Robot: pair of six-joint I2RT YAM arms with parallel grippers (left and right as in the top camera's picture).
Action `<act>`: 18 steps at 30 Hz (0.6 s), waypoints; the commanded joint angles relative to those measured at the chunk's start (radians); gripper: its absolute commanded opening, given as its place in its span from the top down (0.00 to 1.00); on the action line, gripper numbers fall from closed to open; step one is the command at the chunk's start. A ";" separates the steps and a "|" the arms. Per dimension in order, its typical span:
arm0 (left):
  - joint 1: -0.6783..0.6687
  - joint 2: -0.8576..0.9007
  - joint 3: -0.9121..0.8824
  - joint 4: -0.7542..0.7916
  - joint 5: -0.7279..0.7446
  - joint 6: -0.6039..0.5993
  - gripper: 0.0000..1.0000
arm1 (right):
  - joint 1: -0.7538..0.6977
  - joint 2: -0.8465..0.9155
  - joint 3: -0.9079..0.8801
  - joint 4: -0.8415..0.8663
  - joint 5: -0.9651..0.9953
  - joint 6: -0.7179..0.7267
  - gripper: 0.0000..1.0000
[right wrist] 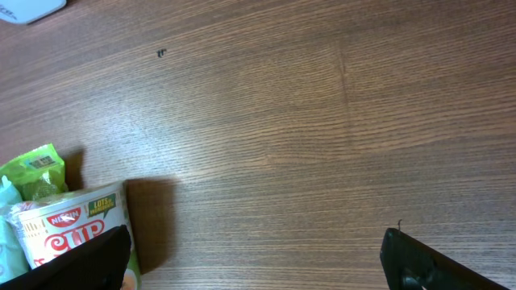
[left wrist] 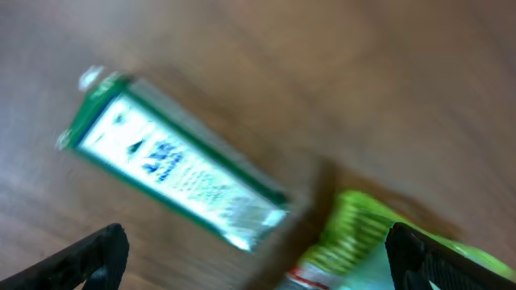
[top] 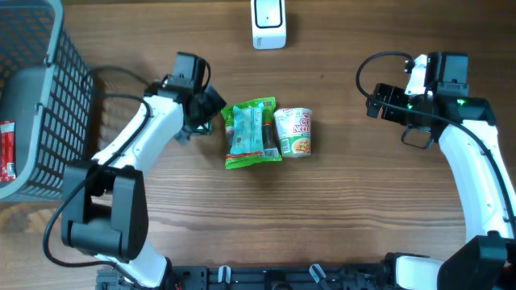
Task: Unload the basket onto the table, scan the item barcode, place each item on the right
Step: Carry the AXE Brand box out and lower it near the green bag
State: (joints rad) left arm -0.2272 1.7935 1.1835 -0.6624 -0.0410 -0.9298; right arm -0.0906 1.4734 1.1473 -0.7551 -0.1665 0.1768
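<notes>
**STATUS: BOTH GRIPPERS WIDE, ITEMS GROUPED AT TABLE CENTRE**

1. My left gripper (top: 216,111) is spread wide and holds nothing. In the left wrist view its two fingers (left wrist: 93,258) sit at opposite lower corners of the frame, with only wood and packaging between them.

2. The green-and-white packet (left wrist: 173,173) lies flat ahead of my left fingers, angled from upper left to lower right. It does not touch either finger. This view is blurred, so I cannot read the print or find a barcode.

3. The green snack bag (left wrist: 379,234) lies just beside the packet's lower end, close to my right-hand finger. From overhead the bag (top: 258,109) is just beside my left gripper, on its right. The packet (top: 244,135) rests on the wood, with a gap between it and the bag.

4. The cup of noodles (top: 293,132) lies on its side, touching the bag's far edge.

5. My right gripper (top: 377,103) is also fully spread and empty, well apart from the group. In the right wrist view its fingers (right wrist: 89,262) frame bare wood, and the cup (right wrist: 72,234) lies by the left one.

6. The white scanner (top: 268,24) stands at the far edge of the table (top: 355,209), apart from all three items. A grey basket (top: 32,97) sits at the left.
</notes>
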 commanded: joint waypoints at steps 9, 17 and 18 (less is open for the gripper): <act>-0.006 -0.012 -0.104 0.048 -0.133 -0.226 0.29 | -0.002 0.002 0.010 0.003 0.013 -0.018 0.00; -0.042 -0.012 -0.104 0.055 -0.154 -0.129 0.20 | -0.002 0.002 0.010 0.003 0.013 -0.018 0.00; -0.042 -0.012 -0.104 0.075 -0.166 -0.129 0.20 | -0.002 0.002 0.010 0.003 0.013 -0.018 0.00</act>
State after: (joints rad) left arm -0.2581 1.7935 1.0855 -0.6155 -0.1585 -1.0981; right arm -0.0906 1.4734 1.1473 -0.7551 -0.1665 0.1772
